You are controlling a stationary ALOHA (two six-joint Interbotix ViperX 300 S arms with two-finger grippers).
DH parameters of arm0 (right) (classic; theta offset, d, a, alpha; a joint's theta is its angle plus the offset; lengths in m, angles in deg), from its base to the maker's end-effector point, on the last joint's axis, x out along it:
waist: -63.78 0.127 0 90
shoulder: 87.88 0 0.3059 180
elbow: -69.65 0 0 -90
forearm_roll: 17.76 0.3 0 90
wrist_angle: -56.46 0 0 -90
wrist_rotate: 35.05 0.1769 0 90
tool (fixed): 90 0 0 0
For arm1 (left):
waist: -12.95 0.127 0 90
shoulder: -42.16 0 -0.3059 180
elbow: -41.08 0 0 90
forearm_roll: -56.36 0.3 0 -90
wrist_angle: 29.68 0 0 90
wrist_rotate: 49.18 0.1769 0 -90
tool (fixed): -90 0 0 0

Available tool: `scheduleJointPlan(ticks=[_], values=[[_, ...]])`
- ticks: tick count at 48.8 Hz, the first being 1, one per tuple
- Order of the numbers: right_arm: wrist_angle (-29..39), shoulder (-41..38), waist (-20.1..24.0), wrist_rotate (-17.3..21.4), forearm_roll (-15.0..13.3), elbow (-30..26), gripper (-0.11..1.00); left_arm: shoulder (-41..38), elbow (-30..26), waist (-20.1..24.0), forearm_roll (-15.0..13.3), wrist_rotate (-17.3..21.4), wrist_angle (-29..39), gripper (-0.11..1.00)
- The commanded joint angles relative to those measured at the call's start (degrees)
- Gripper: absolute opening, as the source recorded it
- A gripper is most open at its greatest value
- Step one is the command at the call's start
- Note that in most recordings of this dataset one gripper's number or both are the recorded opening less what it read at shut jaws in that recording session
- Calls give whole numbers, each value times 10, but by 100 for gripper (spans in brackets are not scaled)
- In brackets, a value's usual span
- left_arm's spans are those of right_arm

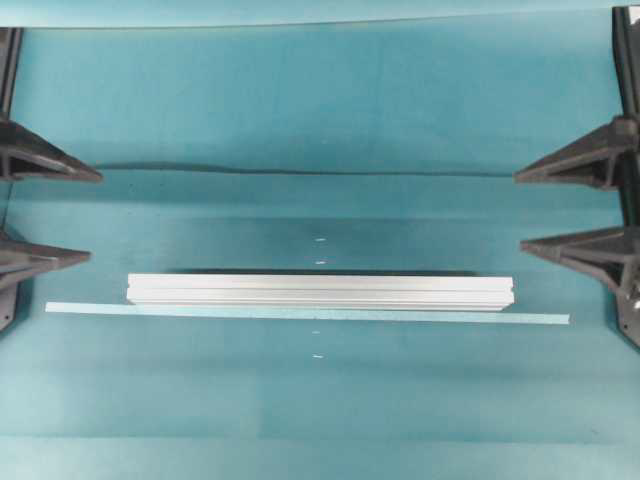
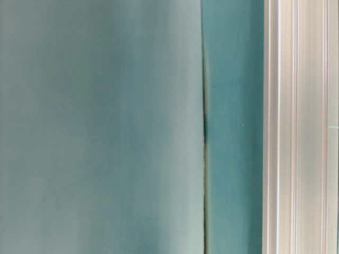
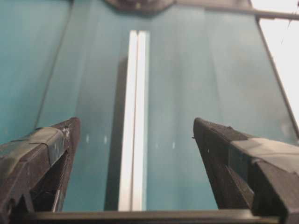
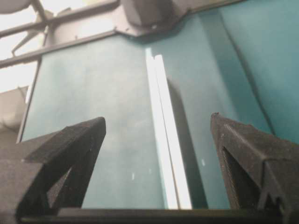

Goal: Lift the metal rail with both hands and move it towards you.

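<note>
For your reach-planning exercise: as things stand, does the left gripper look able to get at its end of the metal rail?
Probably yes. The left gripper stands open at the left edge, and the metal rail lies flat with only bare teal table between them. The tape strip along the rail's near side does not block that end.

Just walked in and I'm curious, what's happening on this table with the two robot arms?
Nothing is being held yet. A long metal rail lies flat on the teal table, right alongside a thin pale tape strip. The left gripper and right gripper sit at opposite edges, both wide open and clear of the rail. Each wrist camera looks down the rail's length between its open fingers, so they seem lined up to grab its ends.
</note>
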Motion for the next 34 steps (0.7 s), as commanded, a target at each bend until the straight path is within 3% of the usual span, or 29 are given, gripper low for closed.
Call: scheduleJointPlan(ticks=[1,34], values=[[-6,1,-4,-2,-1,-3,94,4,-5,0,0,0,-6,96],[-9,1,-4,-2,-1,3,94,8,-4,0,0,0,-7,96]])
